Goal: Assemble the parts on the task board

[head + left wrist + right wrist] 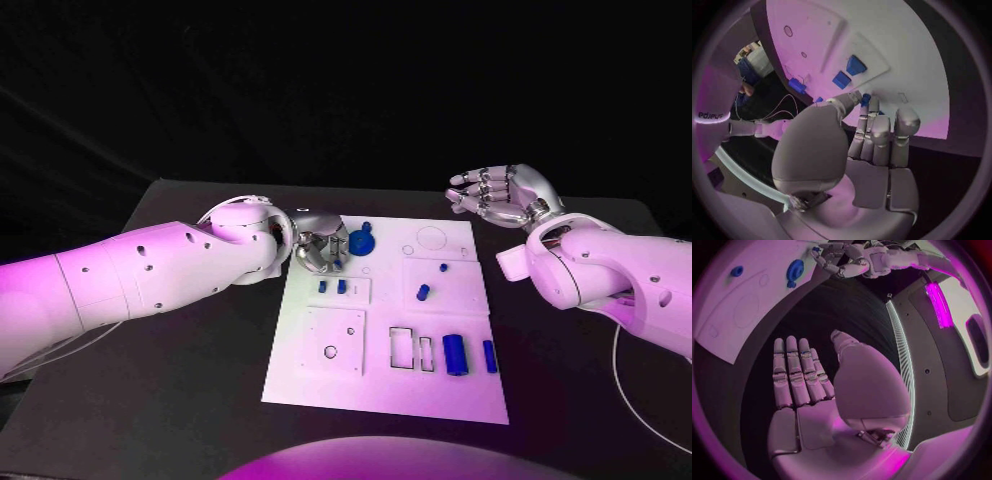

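- Black worktop (188,400) carries the white task board (389,395), which lies in its middle, with dark drapes closing the room behind.
- Nearest on the board, two long blue parts (456,354) lie side by side close to its right edge, just beside two slim rectangular slots.
- Further in, a short blue part (424,292) lies alone, and two small blue parts (332,286) sit in a raised oblong panel toward the left.
- At the far left corner the left hand (317,250) hovers above the board, fingers curled close beside a round blue part (362,241); whether it grips anything I cannot tell.
- Beyond the board's far right corner the right hand (498,195) hovers above the worktop, fingers side by side, holding nothing.
- The word "sharpa" reads on the white arm in the left wrist view.
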